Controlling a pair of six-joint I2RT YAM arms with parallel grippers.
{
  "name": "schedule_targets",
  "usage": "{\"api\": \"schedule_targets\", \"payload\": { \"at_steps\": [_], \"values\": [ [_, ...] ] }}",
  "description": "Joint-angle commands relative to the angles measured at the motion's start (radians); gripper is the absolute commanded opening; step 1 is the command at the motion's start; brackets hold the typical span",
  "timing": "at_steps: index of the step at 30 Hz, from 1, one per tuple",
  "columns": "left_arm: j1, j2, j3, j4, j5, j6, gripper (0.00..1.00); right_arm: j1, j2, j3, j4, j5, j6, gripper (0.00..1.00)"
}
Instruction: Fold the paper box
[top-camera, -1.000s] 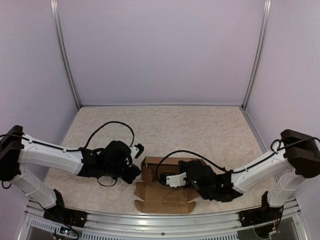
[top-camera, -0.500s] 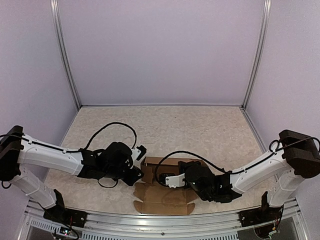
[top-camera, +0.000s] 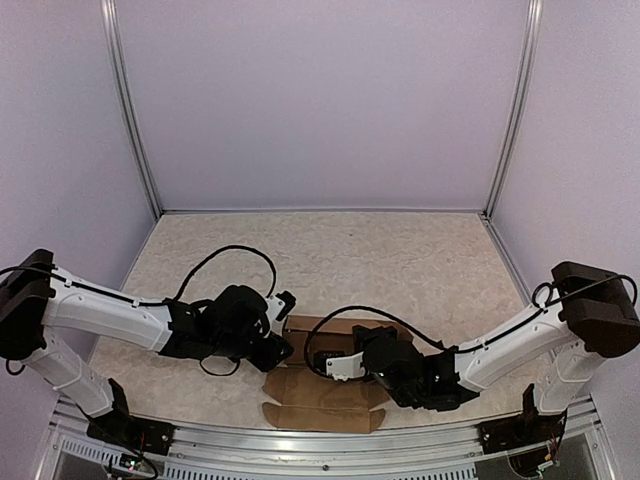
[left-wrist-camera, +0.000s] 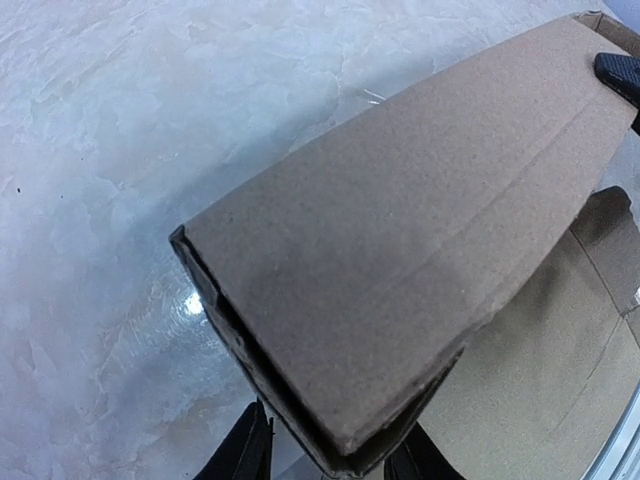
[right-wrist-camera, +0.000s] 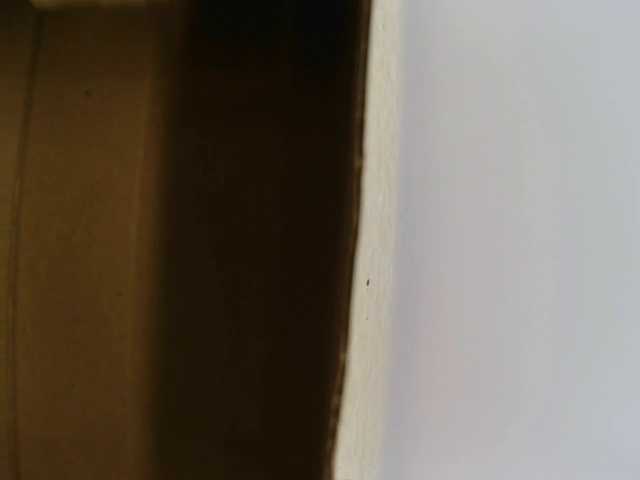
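The paper box (top-camera: 325, 385) is a brown die-cut cardboard piece near the table's front edge, with a flat flap toward the near rail and a raised folded wall at the back. My left gripper (top-camera: 280, 346) is at the box's left end. In the left wrist view its jaws (left-wrist-camera: 325, 460) stand on either side of the folded wall's end (left-wrist-camera: 400, 230). My right gripper (top-camera: 338, 362) reaches into the box's middle from the right. The right wrist view shows close brown cardboard (right-wrist-camera: 90, 250) and a pale surface; the right fingers are hidden.
The marbled table (top-camera: 400, 260) stretches behind the box. Pale walls with metal posts (top-camera: 135, 120) enclose it on three sides. A metal rail (top-camera: 320, 442) runs along the near edge just in front of the box's flap.
My right gripper and the box have shifted a little left and toward the near edge. The front flap now lies lower and closer to the rail.
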Motion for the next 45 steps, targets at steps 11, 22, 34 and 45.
{"api": "schedule_targets", "payload": {
  "at_steps": [11, 22, 34, 45],
  "values": [
    [-0.043, 0.036, -0.019, 0.086, -0.117, -0.050, 0.35, 0.089, 0.097, 0.059, -0.047, 0.117, 0.042, 0.00],
    [-0.087, 0.077, 0.020, 0.084, -0.248, -0.063, 0.18, 0.107, 0.087, 0.188, -0.303, 0.163, 0.252, 0.00],
    [-0.088, 0.106, 0.105, 0.043, -0.296, 0.005, 0.00, 0.100, -0.036, 0.289, -0.624, -0.053, 0.544, 0.24],
    [-0.070, 0.211, 0.219, 0.075, -0.248, 0.181, 0.00, 0.008, -0.378, 0.267, -0.768, -0.432, 0.789, 0.56]
  ]
}}
